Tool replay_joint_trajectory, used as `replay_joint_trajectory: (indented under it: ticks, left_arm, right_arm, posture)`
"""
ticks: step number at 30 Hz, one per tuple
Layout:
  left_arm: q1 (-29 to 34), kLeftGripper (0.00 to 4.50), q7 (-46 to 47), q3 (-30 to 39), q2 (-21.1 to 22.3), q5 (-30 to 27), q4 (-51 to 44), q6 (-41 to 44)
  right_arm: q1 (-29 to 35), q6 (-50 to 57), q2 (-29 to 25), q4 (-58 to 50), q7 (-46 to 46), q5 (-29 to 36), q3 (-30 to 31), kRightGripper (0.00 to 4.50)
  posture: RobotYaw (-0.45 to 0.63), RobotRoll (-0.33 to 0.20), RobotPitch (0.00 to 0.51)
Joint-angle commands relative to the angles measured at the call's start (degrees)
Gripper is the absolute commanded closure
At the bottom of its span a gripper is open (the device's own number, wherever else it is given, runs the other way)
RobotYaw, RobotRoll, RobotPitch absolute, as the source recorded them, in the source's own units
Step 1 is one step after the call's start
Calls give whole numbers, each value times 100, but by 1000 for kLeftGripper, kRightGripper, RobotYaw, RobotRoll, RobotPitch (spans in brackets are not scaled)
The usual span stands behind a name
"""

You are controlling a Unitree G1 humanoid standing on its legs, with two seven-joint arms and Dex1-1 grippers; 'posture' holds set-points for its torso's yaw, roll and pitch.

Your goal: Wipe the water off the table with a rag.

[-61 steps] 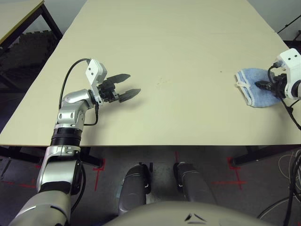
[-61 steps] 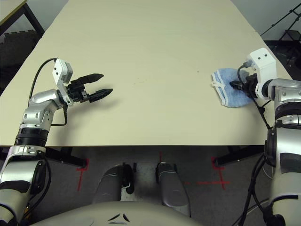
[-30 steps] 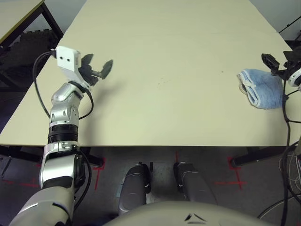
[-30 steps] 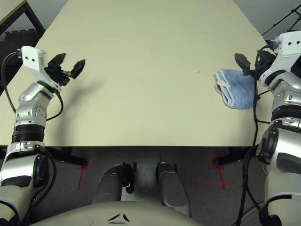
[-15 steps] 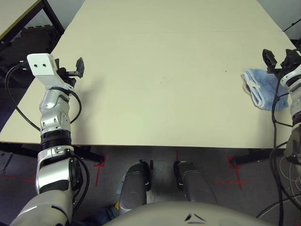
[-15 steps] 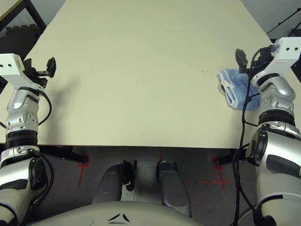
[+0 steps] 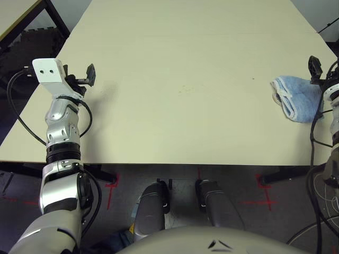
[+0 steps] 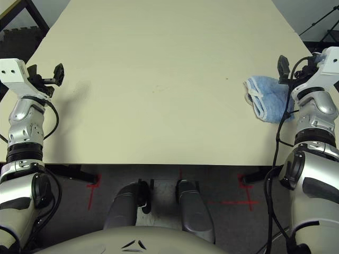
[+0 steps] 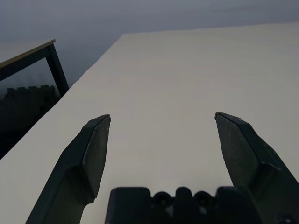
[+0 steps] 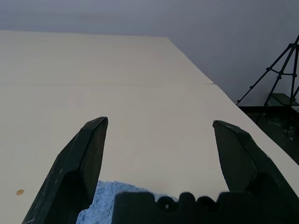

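Both grippers gaping wide, holding nothing. R gripper [image 8: 283,66] hovering by rag [image 8: 265,98] near table [image 8: 159,53] edge. Risk: rag getting nudged off; faint water [image 7: 184,90] getting missed.

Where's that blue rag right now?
The rag lies on the table near its right edge, just beside the right gripper, whose jaws are open above it.

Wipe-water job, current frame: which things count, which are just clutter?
Job:
- rag, folded blue, near the table's right edge
- water, faint brownish specks mid-table, plus one drop near the rag
- table, cream top
- right gripper, open, above the rag, holding nothing
- left gripper, open, over the left edge

Clutter:
- smaller table, far left
- tripod beyond the right edge
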Motion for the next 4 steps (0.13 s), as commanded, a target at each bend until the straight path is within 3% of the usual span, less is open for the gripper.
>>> replay_joint_trajectory:
  ticks: [1, 4]
  left_arm:
    - [-117, 0, -51, -85, -6, 88, 255, -122]
    - [-179, 0, -64, -104, -24, 88, 340, -173]
  right_arm:
    - [102, -86, -130, 25, -72, 81, -110, 36]
    - [107, -90, -149, 11, -74, 87, -103, 36]
  posture:
    - [-78, 0, 178]
    - [-82, 0, 176]
